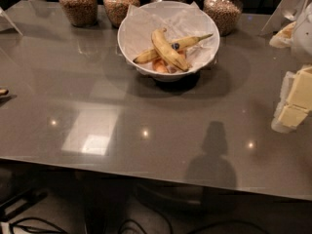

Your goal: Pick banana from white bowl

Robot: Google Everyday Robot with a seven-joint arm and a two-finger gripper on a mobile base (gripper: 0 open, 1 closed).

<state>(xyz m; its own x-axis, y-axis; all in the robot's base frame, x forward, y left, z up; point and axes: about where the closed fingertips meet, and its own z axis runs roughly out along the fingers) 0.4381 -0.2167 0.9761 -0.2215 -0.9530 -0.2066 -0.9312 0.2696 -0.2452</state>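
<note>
Cream gripper point(294, 104) at right edge of view, partly cropped; white arm point(304, 33) above it

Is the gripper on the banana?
No: the gripper hangs at the far right, well apart from the banana lying in the white bowl.

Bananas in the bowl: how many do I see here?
2. The thick banana lies across the thin banana, both in the bowl. More may hide beneath them. The claw is at the right edge, away from the bowl.
</note>
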